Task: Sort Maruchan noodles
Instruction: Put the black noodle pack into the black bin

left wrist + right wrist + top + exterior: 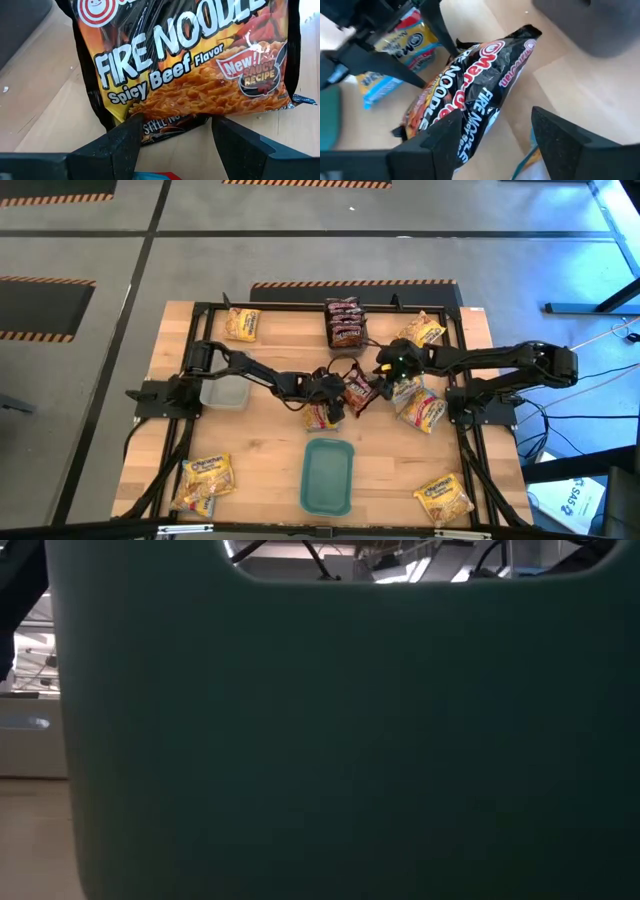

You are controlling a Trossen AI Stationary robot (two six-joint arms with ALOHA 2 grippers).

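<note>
Black Fire Noodle packet (185, 65) fills the left wrist view, lying on the wooden table (270, 450) at the centre of the high view. Both claws flank it: left gripper (172, 137) spread wide at its lower edge, right gripper (495, 130) open over it. Other noodle packets (205, 480) lie scattered toward the corners, with the teal tray (328, 475) at lower centre.

A lab or workshop: grey concrete floor (300, 240) with hazard-striped tape (350, 283) around a wooden bench (270, 450).
</note>
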